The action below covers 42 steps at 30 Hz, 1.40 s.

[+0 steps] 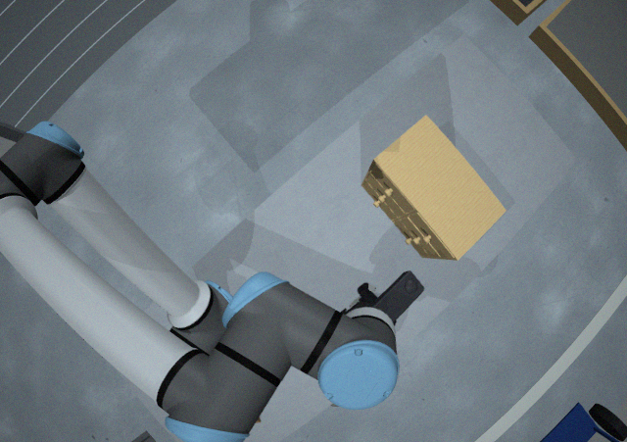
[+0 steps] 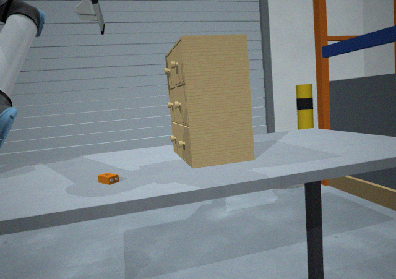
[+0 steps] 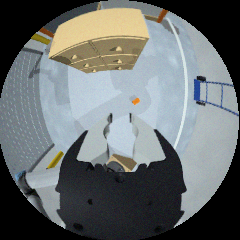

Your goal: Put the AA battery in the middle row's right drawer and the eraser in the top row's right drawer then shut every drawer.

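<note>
The place looks like a warehouse or industrial workshop. Behind the worktop (image 2: pixel 204 186) runs a ribbed roller shutter (image 2: pixel 127 55), and past its far right corner stand a yellow-and-black bollard (image 2: pixel 304 116) and an orange upright (image 2: pixel 320 62) with a blue beam (image 2: pixel 361 41). A pale stripe (image 1: pixel 561 361) (image 3: pixel 185 75) crosses the concrete-like floor (image 2: pixel 223 247).

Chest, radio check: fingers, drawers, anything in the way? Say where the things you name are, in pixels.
Fingers (image 2: pixel 98 17) parted, nothing held. Chest (image 1: pixel 440 189) (image 2: pixel 217 100) (image 3: pixel 100 27) upright, drawers (image 2: pixel 180 78) (image 3: pixel 102 49) look shut. Orange block (image 2: pixel 104 179) (image 3: pixel 136 101) out front, clear of chest; possible obstacle low down.
</note>
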Each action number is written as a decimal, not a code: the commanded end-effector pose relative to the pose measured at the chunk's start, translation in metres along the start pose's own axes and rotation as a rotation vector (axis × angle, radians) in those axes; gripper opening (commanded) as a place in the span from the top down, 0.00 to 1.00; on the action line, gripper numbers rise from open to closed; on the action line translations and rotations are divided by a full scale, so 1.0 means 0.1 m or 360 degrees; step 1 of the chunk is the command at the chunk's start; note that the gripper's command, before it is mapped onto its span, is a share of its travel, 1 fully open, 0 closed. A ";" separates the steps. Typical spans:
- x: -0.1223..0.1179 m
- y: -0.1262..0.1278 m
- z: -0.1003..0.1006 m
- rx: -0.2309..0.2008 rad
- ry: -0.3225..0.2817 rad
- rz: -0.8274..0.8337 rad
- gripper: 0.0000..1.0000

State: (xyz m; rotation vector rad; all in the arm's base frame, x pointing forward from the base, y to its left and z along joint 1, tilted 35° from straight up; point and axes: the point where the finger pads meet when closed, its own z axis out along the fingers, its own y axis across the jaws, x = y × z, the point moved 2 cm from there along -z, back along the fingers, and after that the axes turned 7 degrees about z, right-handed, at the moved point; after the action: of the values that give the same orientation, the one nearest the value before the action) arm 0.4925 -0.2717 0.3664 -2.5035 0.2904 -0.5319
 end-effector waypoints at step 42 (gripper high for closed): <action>-0.06 0.01 -0.19 -0.0039 -0.0293 0.0000 0.80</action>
State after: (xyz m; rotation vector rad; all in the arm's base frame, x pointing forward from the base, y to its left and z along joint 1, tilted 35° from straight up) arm 0.4786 -0.2779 0.3764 -2.5507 0.2303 -0.3019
